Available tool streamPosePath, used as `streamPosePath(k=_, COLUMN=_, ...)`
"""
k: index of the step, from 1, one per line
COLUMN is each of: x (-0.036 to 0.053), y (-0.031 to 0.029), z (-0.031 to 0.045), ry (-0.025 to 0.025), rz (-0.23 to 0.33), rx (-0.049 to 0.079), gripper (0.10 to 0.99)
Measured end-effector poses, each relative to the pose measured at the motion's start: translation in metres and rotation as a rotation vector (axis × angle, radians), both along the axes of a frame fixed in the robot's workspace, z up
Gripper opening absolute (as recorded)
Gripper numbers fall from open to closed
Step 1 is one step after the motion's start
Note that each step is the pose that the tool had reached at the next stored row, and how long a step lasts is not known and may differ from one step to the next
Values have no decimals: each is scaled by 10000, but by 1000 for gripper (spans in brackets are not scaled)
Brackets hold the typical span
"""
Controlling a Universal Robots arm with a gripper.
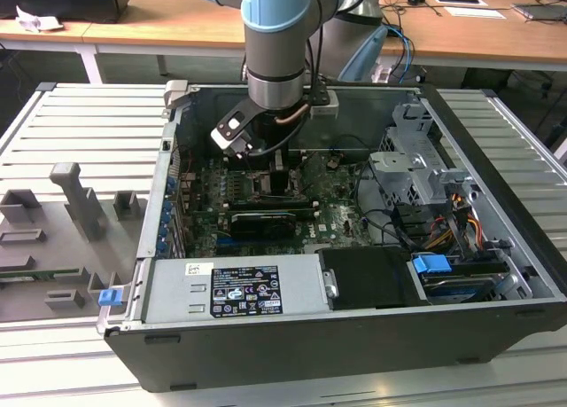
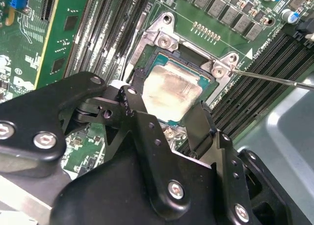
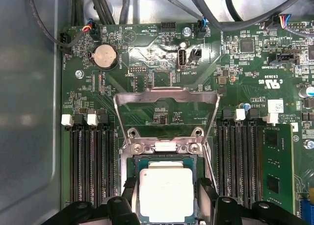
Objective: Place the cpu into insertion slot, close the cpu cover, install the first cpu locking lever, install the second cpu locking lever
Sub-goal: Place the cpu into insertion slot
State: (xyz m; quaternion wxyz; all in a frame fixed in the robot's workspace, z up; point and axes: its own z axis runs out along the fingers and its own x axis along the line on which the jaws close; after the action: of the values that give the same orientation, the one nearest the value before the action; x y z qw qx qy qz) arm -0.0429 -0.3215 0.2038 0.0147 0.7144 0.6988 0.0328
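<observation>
End effector (image 2: 164, 106): black; its two fingers (image 2: 131, 100) sit open on either side of the cpu (image 3: 166, 195), not gripping it.
Cpu: pale silver top with dull smears, lying flat inside the insertion slot (image 2: 164, 52).
Insertion slot: black socket with a silver rim on the green motherboard (image 3: 147, 51), between two banks of memory slots (image 3: 91, 161).
Cpu cover (image 3: 167, 91): swung up and open from the slot's hinge edge; the board shows through its square opening.
Locking lever (image 2: 274, 79): thin silver rod running from the slot's corner bracket out over the memory slots.
Memory slots: long and black with white latches; one holds a green memory module (image 3: 277, 166).
Board writing: small white lettering beside the connectors, plus a white sticker (image 3: 275, 106).
Coin cell (image 3: 104, 56): round and silver, set in the board beyond the cover.
Computer case (image 1: 354, 363): dark and open-topped, lying on the ribbed grey bench (image 1: 80, 123); holds the motherboard, power supply (image 1: 177, 292), drive cage (image 1: 416, 159) and cables.
Power supply label (image 1: 244, 289): black-and-white printed sticker on the grey box at the case's near edge.
Arm (image 1: 279, 35): pale blue and grey, reaching down into the case.
Fixtures (image 1: 80, 203): grey blocks on the bench, at the exterior view's left.
</observation>
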Motion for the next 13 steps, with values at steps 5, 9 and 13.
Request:
streamPosePath(k=5, x=0, y=0, z=106, ry=1, rz=0, rx=-7, gripper=600)
streamPosePath(k=9, x=0, y=0, z=157, ry=2, rz=1, rx=-14, gripper=588)
streamPosePath(k=13, x=0, y=-1, z=174, ry=1, rz=0, rx=-12, gripper=455)
